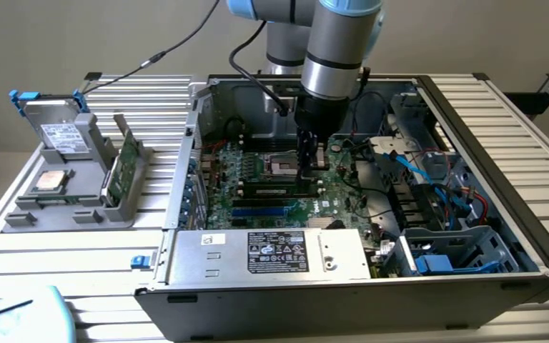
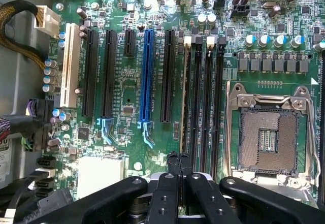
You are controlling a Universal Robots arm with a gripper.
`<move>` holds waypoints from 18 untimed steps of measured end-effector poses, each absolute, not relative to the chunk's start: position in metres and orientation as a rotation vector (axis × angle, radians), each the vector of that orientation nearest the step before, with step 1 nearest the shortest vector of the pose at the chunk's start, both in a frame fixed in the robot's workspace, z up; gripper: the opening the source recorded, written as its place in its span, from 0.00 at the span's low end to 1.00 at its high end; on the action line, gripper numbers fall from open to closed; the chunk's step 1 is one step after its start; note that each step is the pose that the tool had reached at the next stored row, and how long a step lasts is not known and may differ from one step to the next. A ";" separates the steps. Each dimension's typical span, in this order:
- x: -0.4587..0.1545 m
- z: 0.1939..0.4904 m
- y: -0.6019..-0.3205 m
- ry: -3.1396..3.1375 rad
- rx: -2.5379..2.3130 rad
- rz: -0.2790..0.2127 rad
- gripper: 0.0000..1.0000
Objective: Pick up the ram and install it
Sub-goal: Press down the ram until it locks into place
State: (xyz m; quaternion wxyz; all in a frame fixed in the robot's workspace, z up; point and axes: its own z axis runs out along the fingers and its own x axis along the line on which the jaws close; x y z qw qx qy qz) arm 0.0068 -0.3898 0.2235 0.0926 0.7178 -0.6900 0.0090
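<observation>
While the arm reaches down into the open computer case, the gripper hangs low over the middle of the motherboard, its two black fingers pressed together with nothing between them; the ram sits on edge in one of the long memory slots, between the empty processor socket and the blue expansion slot; in the wrist view the ram is the slim strip in the slot farthest from the socket, and the closed fingertips are right at one end of it, though whether they touch it I cannot tell; the power supply fills about the left half of the case's near edge in the exterior view; a grey tray stands on the table's edge at the exterior view's left, well apart from the gripper, holding a green card and a hard drive.
</observation>
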 end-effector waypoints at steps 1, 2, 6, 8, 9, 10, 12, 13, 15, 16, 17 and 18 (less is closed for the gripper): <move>0.007 0.223 -0.390 -2.049 2.131 0.027 0.11; 0.007 0.224 -0.390 -2.049 2.132 0.026 0.11; 0.005 0.233 -0.390 -2.049 2.132 0.026 0.11; 0.001 0.233 -0.389 -2.049 2.132 0.027 0.11; -0.001 0.233 -0.389 -2.050 2.132 0.028 0.11; -0.003 0.233 -0.389 -2.050 2.133 0.030 0.11; -0.007 0.233 -0.388 -2.051 2.133 0.032 0.11; -0.009 0.233 -0.388 -2.051 2.134 0.034 0.11; -0.012 0.233 -0.387 -2.052 2.134 0.036 0.11; -0.014 0.233 -0.387 -2.053 2.134 0.037 0.11; -0.016 0.233 -0.387 -2.053 2.134 0.038 0.11; -0.017 0.233 -0.387 -2.053 2.134 0.039 0.11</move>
